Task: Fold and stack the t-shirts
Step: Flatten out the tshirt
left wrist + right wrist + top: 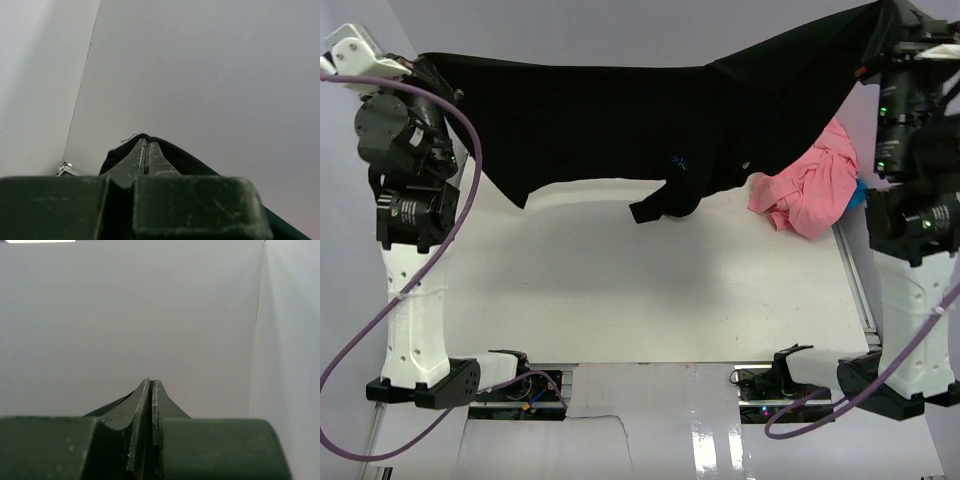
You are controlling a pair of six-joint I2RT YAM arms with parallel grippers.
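We hold the plain black cotton t-shirt [620, 120] stretched in the air above the white bench [620, 290] — left fingers [142, 150] clamped on one end, right fingers [148, 390] clamped on the other, higher — presumably so it hangs open for laying flat. The crumpled salmon-pink t-shirts [810, 190] lie at the bench's far right corner, out of the way.

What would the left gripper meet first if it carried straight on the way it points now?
The left gripper, shut on the plain black cotton t-shirt, would probably meet only the bare pale wall; distance unclear.
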